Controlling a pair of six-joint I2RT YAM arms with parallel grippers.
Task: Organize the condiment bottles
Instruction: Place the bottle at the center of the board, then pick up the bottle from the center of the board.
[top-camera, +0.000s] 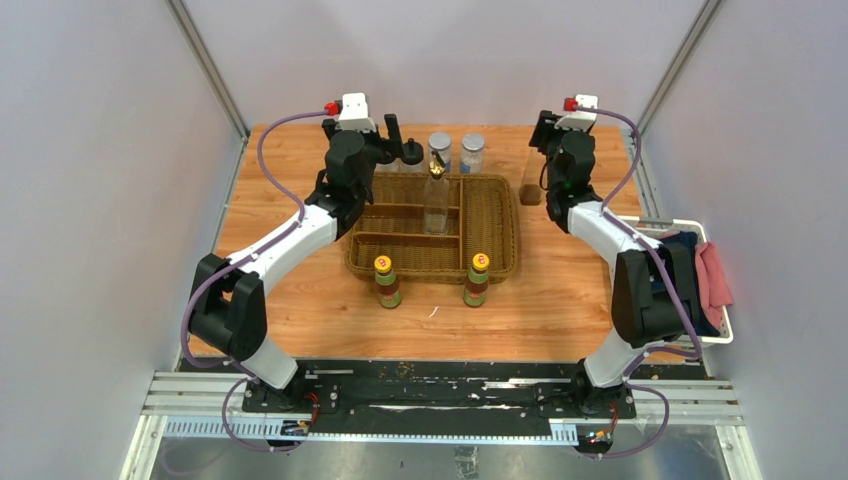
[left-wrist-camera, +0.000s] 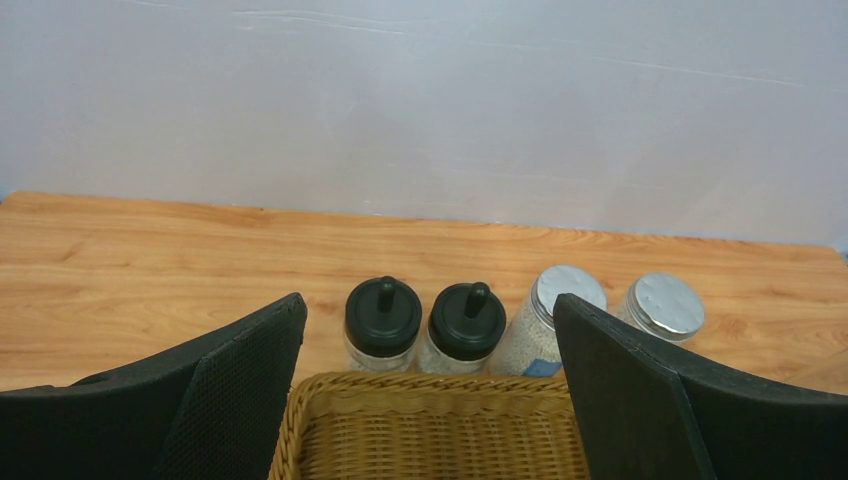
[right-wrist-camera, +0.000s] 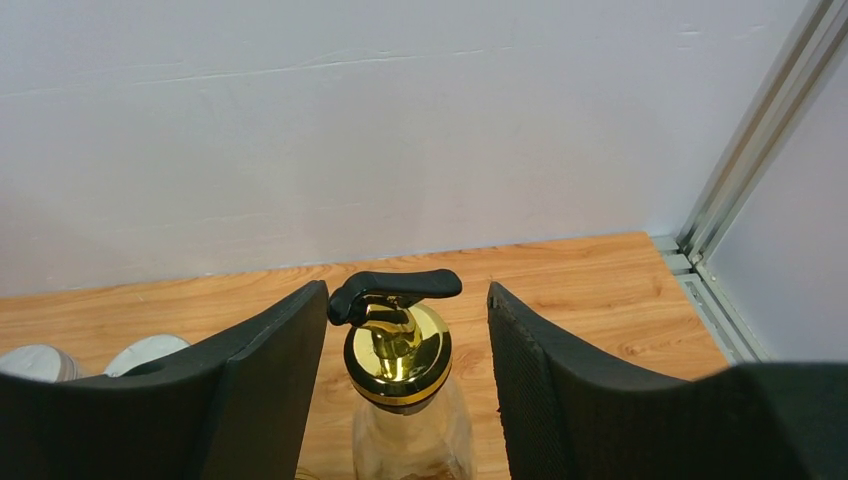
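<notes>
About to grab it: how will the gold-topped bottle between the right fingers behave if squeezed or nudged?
The gold-topped bottle looks like clear, glossy glass: probably rigid, slippery and breakable. It stands tall and narrow, so a push near the cap may tip it. The right gripper sits open around it.

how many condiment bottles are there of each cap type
yellow-capped bottles: 2
gold-topped bottles: 2
grey-lidded jars: 2
black-capped bottles: 2
total: 8
</notes>
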